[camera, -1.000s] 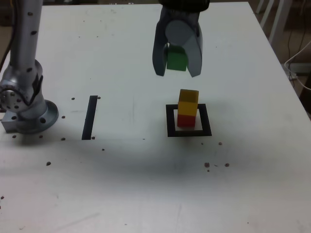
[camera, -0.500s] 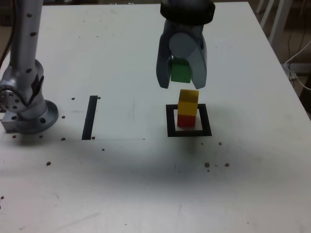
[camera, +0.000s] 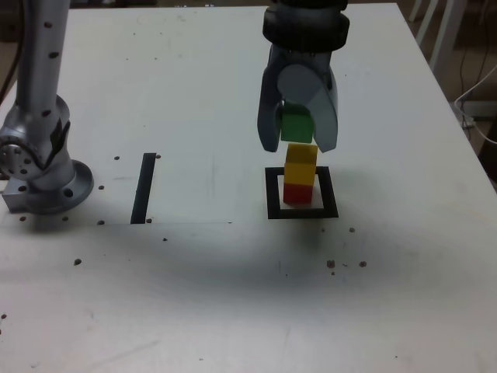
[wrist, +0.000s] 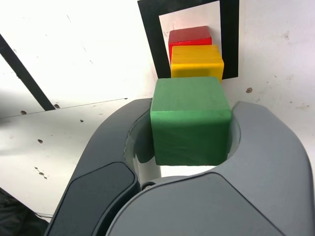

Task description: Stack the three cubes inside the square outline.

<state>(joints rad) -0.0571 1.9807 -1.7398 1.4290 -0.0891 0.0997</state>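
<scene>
Exterior view: gripper (camera: 298,144) is clamping the green cube (camera: 297,126) just above the yellow cube (camera: 300,158), which is sitting on the red cube (camera: 297,191) inside the square outline (camera: 302,210). Contact unclear.

Wrist view: jaws are pinching the green cube (wrist: 190,120); two are stacked, and placing the third is remaining.

The white tabletop (camera: 233,303) lies open all around the thick black tape square outline (camera: 302,211); inside it a small yellow cube (camera: 300,162) on a small red cube (camera: 297,193) fills the centre; the grey two-fingered gripper (camera: 298,144) and its small green cube (camera: 297,125) occupy the space right above; the straight black tape stripe (camera: 144,187) lies flat; the silver arm base (camera: 43,167) blocks the exterior view's left edge.
</scene>
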